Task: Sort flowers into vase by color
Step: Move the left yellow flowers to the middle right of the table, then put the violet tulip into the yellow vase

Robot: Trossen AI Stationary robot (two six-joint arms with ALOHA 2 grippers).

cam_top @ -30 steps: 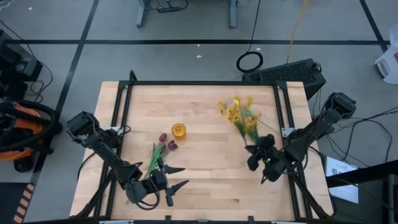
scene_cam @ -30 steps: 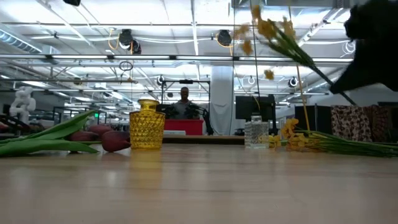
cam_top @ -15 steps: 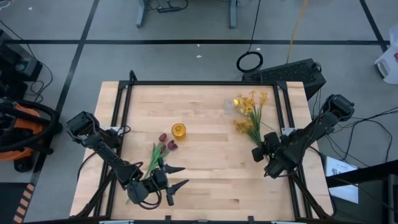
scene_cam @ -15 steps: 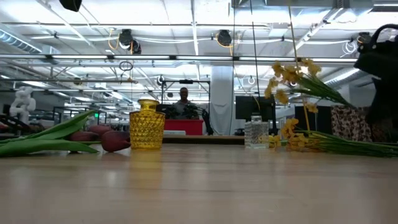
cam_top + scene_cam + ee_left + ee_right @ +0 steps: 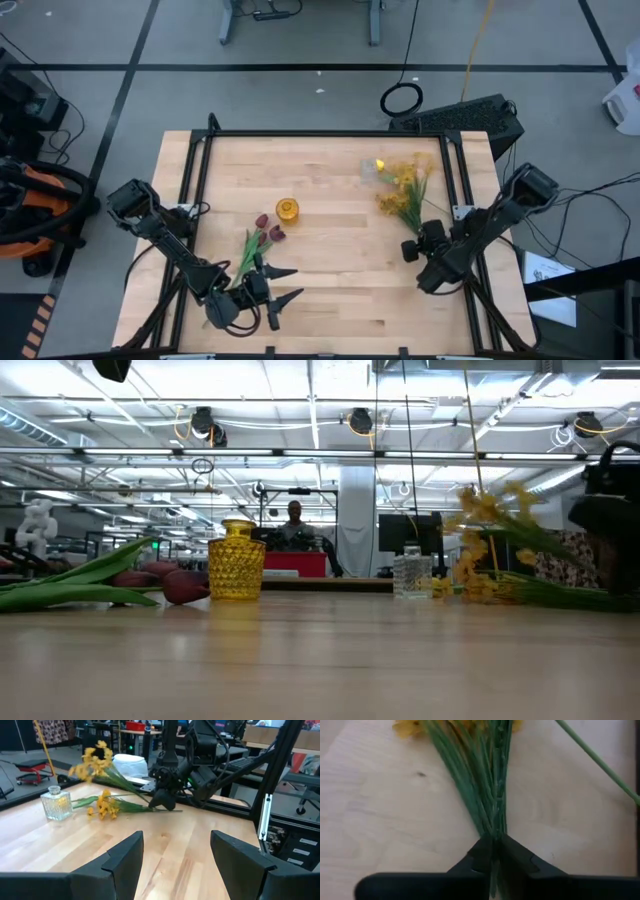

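Observation:
My right gripper point(image 5: 411, 246) is at the table's right side, shut on a spray of small yellow flowers point(image 5: 402, 176). The spray slants up from the gripper toward the far edge point(image 5: 490, 510). A second yellow spray point(image 5: 396, 204) lies flat on the table beneath it. A clear glass vase point(image 5: 369, 171) stands by the blossoms, and a yellow vase point(image 5: 287, 209) stands mid-table. Dark red tulips point(image 5: 266, 228) lie on their sides left of centre. My left gripper point(image 5: 285, 285) hovers open beside their stem ends, touching nothing. My right gripper pinches the spray's bundled green stems point(image 5: 493, 836) between its two fingers, near their cut end. The fingers come slanting down from the near right and lie in line with the stems. The blossom end point(image 5: 92, 762) stays raised off the table, tilted toward the far edge.
A black frame rail point(image 5: 320, 133) runs round the table top. A single thin green stem point(image 5: 600, 762) lies on the wood beside the held spray. Bare wood point(image 5: 340, 260) spans the middle between the two arms.
My right gripper has sunk toward the table and tipped its fingers downward, staying shut on the stems. The held spray has swung down with it. Its blossoms have dropped from high above the table to just over the lying spray, near the glass vase.

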